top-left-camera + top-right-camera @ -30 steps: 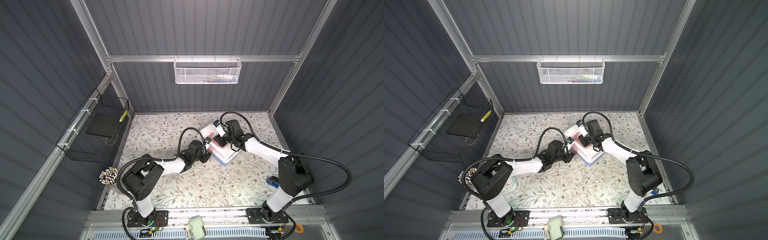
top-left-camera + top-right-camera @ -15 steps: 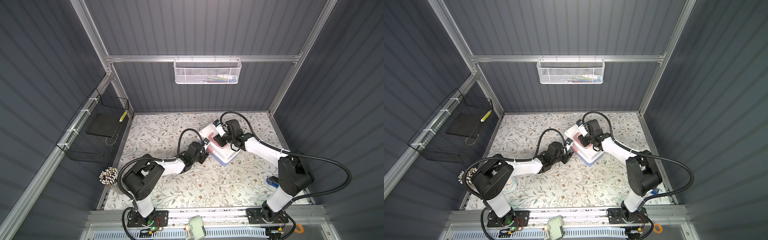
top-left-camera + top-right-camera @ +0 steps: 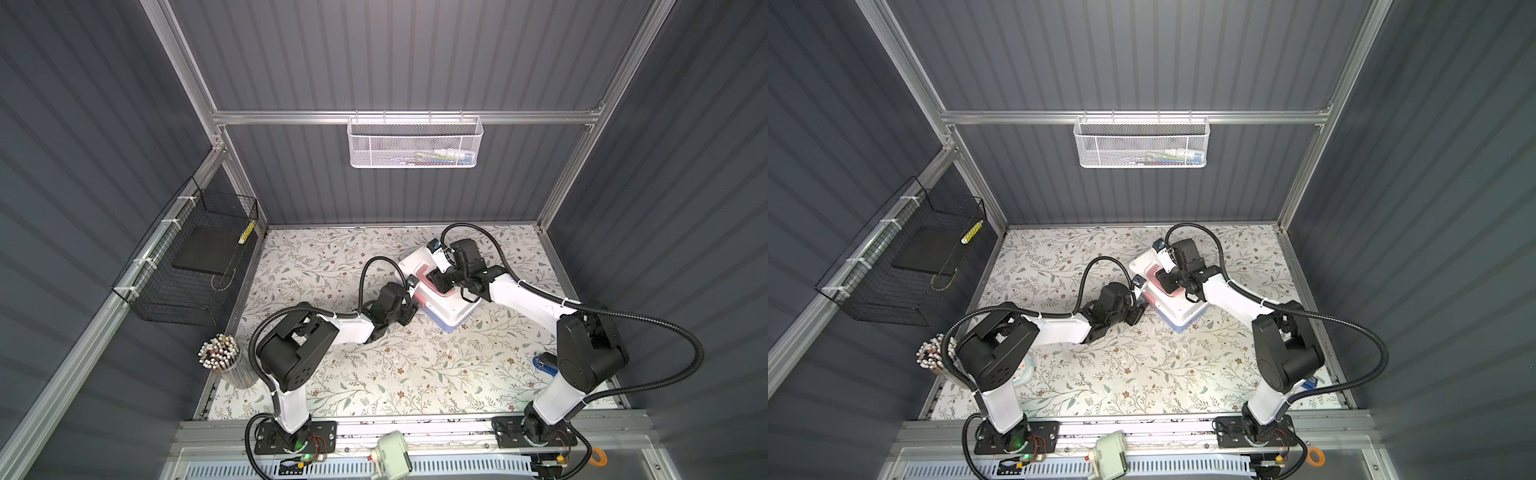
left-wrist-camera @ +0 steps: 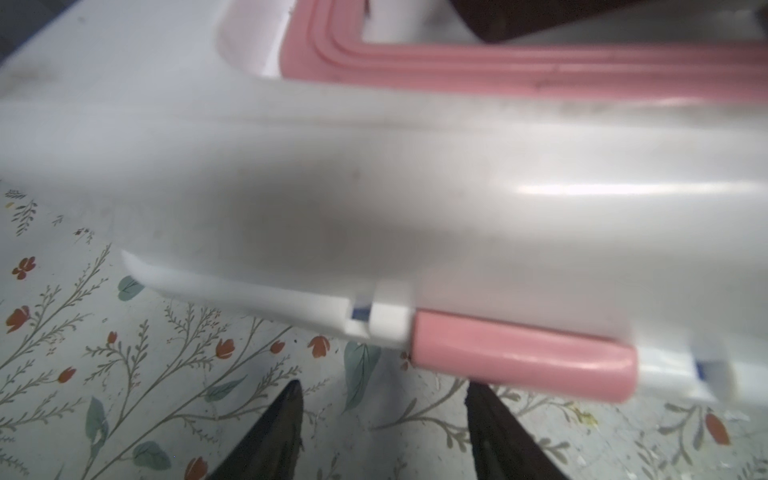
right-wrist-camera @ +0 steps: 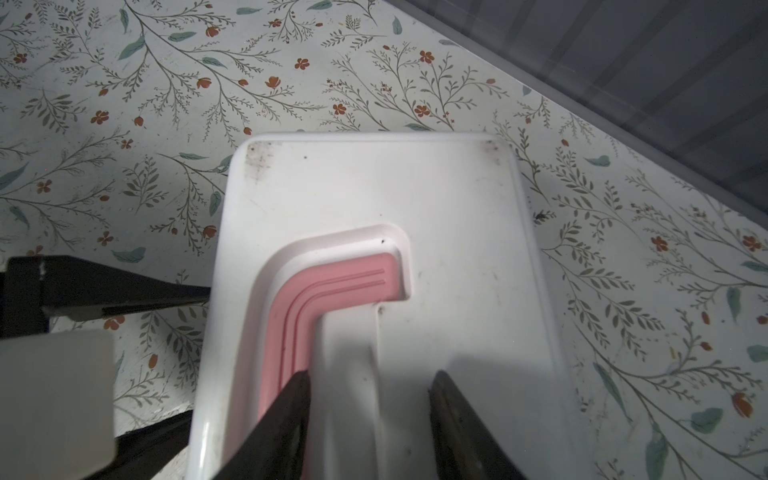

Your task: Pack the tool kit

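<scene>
Left claw [image 4: 382,384] spread, empty, low over the surface [image 4: 124,395], just short of the pink latch [image 4: 523,357]. Tool kit [image 3: 451,309] sits lid closed toward the back; a skewed push may shove it rather than snap the latch. Right claw [image 5: 370,378] spread atop its lid [image 5: 374,187] by the pink handle [image 5: 332,282]; could slip.

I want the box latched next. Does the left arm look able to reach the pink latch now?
Probably yes: the left end effector is open just short of the pink latch, nothing between.
</scene>
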You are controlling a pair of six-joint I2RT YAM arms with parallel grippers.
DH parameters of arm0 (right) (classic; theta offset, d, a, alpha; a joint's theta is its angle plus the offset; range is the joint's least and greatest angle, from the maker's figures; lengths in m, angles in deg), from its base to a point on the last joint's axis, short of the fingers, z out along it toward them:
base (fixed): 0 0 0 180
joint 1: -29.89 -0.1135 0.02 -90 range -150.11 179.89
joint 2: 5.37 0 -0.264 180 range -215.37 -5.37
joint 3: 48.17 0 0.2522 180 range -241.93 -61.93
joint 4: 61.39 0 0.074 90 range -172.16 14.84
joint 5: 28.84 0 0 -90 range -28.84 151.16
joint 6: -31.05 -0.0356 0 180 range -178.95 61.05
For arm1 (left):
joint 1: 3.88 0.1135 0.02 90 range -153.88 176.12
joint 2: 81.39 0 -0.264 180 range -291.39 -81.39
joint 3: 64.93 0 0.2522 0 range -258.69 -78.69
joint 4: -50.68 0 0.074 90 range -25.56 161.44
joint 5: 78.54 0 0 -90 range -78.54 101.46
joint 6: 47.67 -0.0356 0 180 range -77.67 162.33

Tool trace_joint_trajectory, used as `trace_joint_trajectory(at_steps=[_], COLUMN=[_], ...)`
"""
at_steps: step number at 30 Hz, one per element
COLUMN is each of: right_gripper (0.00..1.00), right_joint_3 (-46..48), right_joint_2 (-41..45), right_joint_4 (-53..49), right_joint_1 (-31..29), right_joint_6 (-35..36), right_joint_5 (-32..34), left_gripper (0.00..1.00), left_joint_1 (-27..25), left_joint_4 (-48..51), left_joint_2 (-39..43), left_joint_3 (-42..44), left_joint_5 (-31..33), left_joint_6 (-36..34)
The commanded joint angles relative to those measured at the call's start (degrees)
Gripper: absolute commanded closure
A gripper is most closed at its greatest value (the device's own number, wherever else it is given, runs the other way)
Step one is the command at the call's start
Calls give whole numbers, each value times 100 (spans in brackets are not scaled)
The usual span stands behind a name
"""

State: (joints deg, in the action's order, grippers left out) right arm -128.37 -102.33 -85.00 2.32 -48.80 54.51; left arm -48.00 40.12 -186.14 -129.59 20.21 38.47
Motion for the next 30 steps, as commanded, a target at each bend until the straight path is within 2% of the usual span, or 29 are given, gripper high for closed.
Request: trace_joint_trajectory(at_steps=[1, 5, 10, 12, 15, 18, 19, 21, 25, 30], right_gripper=[50, 49, 40, 33, 30, 13, 4, 1, 1, 1], right_joint_3=[571, 296, -123, -272, -433, -458, -457, -433, 114, 1781], right_joint_2=[-472, -139, 309, 505, 842, 1243, 1403, 1725, 2690, 4076], right_joint_4=[-2553, -2593, -2666, -2678, -2625, -2523, -2497, -2444, -1727, 211], right_joint_1=[-129, -119, -40, 6, 118, 273, 348, 552, 1124, 1781], right_joint_6=[-468, -691, -977, -1047, -1106, -1078, -1046, -1033, -1021, -930], right_joint_5=[-131, 97, 732, 897, 972, 1099, 1133, 1178, 1314, 1493], left_gripper=[34, 28, 13, 10, 6, 1, 0, 0, 0, 0], left_joint_1=[34, 78, 153, 240, 385, 508, 563, 677, 957, 1451], left_joint_4=[-275, 47, 416, 489, 841, 1152, 1242, 1402, 1623, 1788], left_joint_2=[232, 473, 981, 1228, 1531, 1811, 1932, 2150, 2613, 2953], left_joint_3=[26, 63, 232, 371, 429, 483, 518, 585, 765, 1034], left_joint_5=[135, 288, 912, 1026, 1246, 1710, 1839, 2080, 2658, 2961], left_joint_6=[97, 66, 70, 79, 216, 341, 384, 515, 851, 1209])
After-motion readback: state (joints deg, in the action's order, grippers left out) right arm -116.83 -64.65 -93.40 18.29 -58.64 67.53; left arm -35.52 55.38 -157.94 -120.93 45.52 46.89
